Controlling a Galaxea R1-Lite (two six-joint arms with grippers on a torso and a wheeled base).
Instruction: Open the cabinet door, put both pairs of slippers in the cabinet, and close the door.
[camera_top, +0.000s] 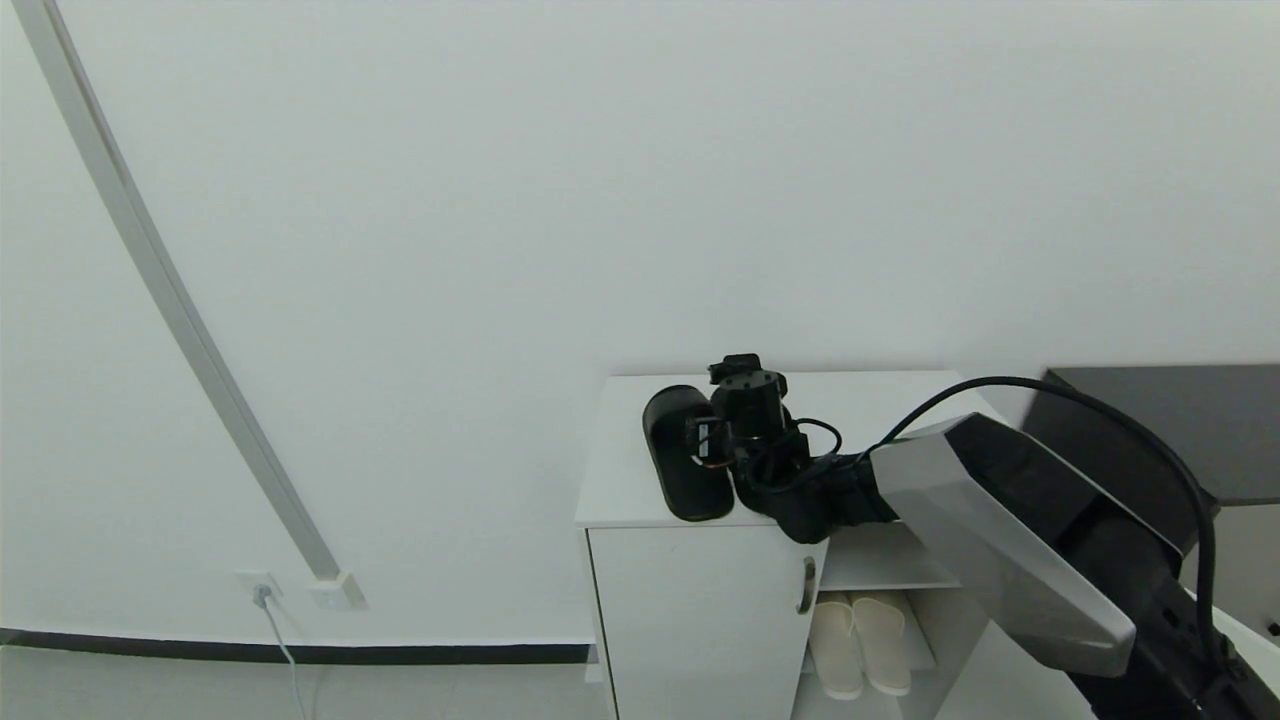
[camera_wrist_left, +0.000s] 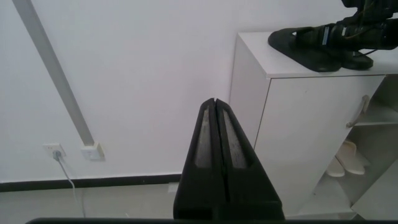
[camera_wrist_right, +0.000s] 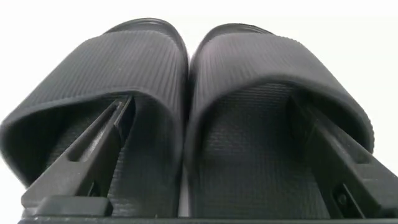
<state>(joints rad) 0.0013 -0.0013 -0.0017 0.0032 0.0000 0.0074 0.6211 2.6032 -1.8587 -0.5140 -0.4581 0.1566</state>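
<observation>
The straps of the black slippers (camera_wrist_right: 149, 68) hide the fingertips of the right gripper (camera_wrist_right: 208, 124). On the cabinet (camera_top: 620, 480) its wrist covers one slipper; the cabinet's foot is cut off below.

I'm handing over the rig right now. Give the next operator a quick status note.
Left tool: shut, empty, hanging in front of the cabinet.
Right tool: open, one finger inside each of the black slippers on the cabinet top.
Done: cabinet's right side open; white slippers on a shelf inside.
Left: shelve the black pair, close the door.
</observation>
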